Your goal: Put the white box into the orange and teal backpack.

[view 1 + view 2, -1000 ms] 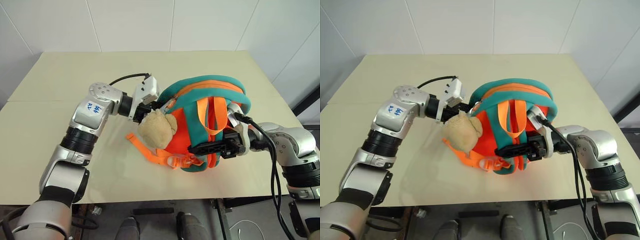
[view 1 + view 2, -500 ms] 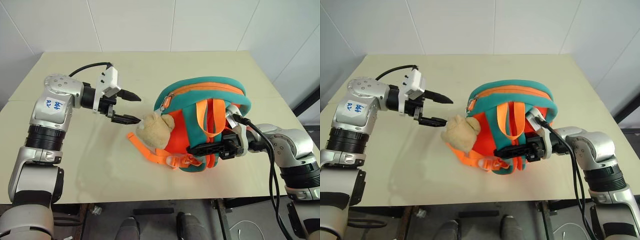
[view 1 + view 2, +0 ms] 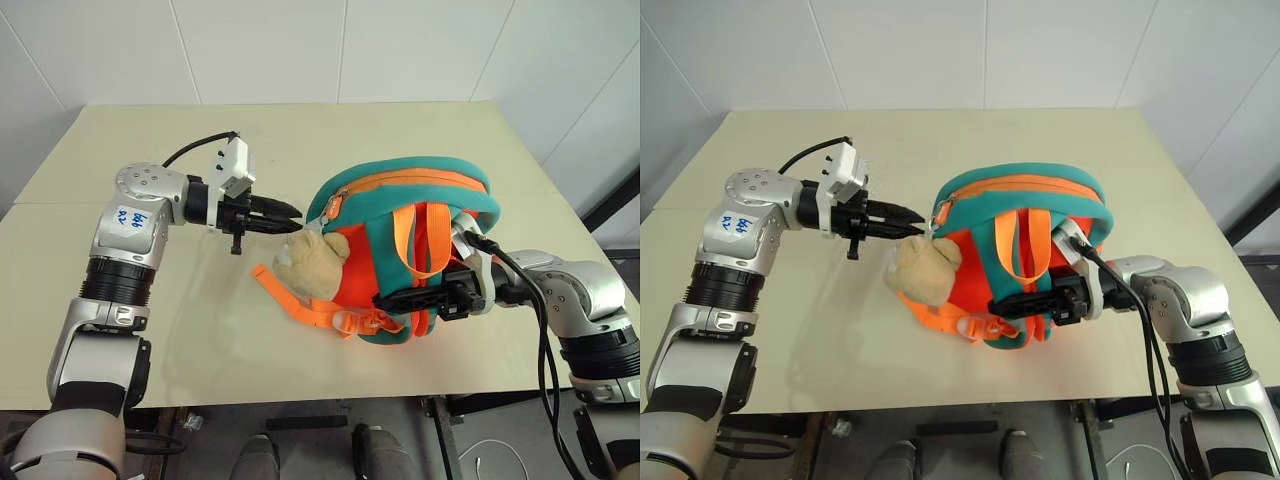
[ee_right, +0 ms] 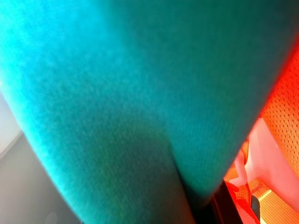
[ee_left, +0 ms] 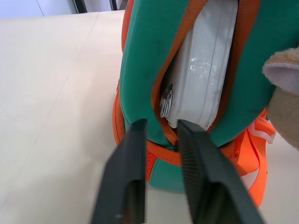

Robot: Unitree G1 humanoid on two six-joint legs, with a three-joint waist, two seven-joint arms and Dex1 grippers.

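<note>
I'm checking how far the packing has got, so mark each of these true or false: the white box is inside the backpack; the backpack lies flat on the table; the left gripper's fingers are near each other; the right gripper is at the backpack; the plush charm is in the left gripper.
1. The white box is inside the orange and teal backpack. True: it shows through the open zip in the left wrist view.
2. The backpack lies flat on the table. False: it stands up on it.
3. The left gripper has its fingers near each other. True: a narrow gap is left.
4. The right gripper is at the backpack. True: shut against its strap side.
5. The plush charm is in the left gripper. False: it hangs free, below the gripper.
</note>
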